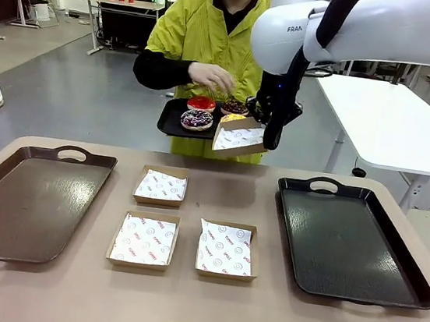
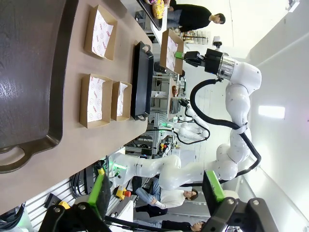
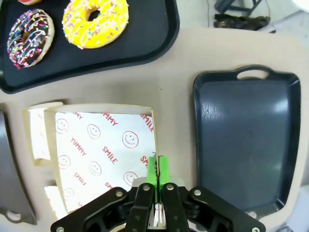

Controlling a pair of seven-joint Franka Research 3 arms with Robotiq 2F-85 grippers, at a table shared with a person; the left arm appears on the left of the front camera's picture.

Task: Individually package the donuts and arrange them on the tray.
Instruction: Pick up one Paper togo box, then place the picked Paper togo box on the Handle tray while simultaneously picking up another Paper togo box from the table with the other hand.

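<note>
Over the table, right gripper pinches a light box by its wall, left gripper agape; soft donuts probably need gentle edge grips.

Glossy red donut, shiny black plastic tray, cardboard box lined with printed paper, matt tabletop.

The right gripper pinches the rim of a paper-lined box; beyond, a yellow donut and a dark sprinkled donut lie on a black tray; a larger tray sits beside the box.
</note>
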